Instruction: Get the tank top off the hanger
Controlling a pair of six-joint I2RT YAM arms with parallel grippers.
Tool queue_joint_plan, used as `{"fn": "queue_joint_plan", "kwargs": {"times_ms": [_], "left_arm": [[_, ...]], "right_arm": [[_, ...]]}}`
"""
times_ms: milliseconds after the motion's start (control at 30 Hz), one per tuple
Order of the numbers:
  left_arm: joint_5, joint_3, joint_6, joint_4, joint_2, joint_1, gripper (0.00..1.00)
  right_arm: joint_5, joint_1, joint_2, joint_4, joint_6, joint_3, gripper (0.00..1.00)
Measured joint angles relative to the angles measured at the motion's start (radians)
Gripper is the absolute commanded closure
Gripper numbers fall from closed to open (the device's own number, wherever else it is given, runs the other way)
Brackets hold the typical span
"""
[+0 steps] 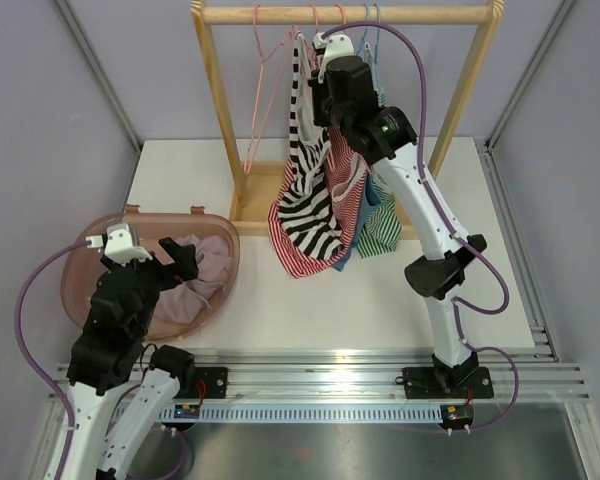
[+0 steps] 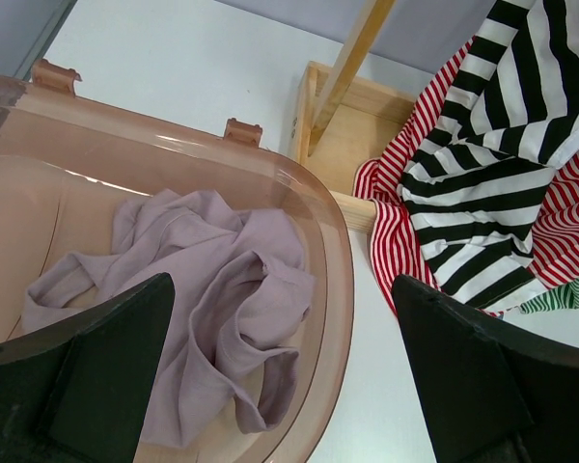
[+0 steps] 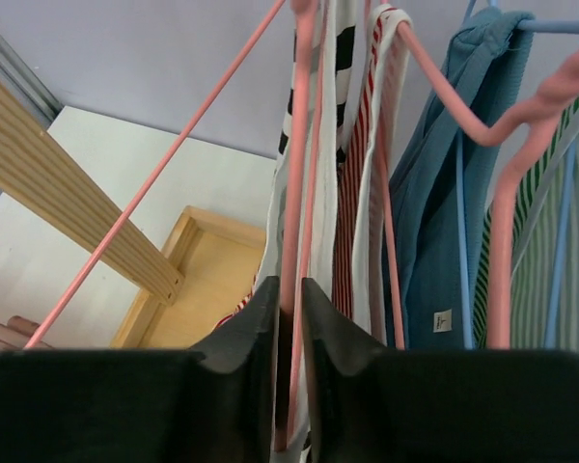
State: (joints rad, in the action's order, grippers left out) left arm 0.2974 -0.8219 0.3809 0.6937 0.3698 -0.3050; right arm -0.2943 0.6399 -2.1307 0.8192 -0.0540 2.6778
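Observation:
A black-and-white striped tank top [image 1: 305, 200] hangs from a pink hanger [image 3: 299, 145] on the wooden rack's top rail [image 1: 350, 14]. Its white strap [image 3: 343, 58] runs along the hanger's wire. My right gripper [image 3: 289, 289] is high at the rail [image 1: 322, 70], its two fingers closed narrowly on the pink hanger wire and the strap edge. My left gripper [image 2: 282, 285] hangs wide open over the basket's right rim [image 1: 180, 255], holding nothing.
A pink translucent basket [image 1: 85, 250] at the left holds a lilac garment [image 2: 203, 280]. An empty pink hanger [image 1: 260, 90] hangs left of the tank top. Red-striped [image 1: 345, 190], blue [image 3: 434, 193] and green-striped [image 1: 385, 225] tops hang to its right. The rack's wooden base [image 1: 255, 200] lies beneath.

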Motion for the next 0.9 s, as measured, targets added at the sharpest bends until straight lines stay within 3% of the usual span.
{"fn": "queue_joint_plan", "kwargs": {"times_ms": [67, 133, 533, 900], "left_arm": [[-0.006, 0.000, 0.000, 0.000, 0.003, 0.000, 0.01], [-0.011, 0.000, -0.001, 0.000, 0.010, 0.000, 0.01], [-0.043, 0.000, -0.014, 0.000, 0.042, 0.000, 0.01], [-0.075, 0.000, -0.019, -0.010, 0.041, 0.000, 0.01]], "right_arm": [[0.002, -0.007, -0.001, -0.005, 0.003, 0.000, 0.95], [0.010, -0.010, -0.001, -0.009, 0.005, 0.000, 1.00], [0.071, -0.007, 0.060, -0.014, -0.053, -0.032, 1.00], [0.104, 0.023, 0.327, 0.030, -0.108, -0.156, 1.00]]}}
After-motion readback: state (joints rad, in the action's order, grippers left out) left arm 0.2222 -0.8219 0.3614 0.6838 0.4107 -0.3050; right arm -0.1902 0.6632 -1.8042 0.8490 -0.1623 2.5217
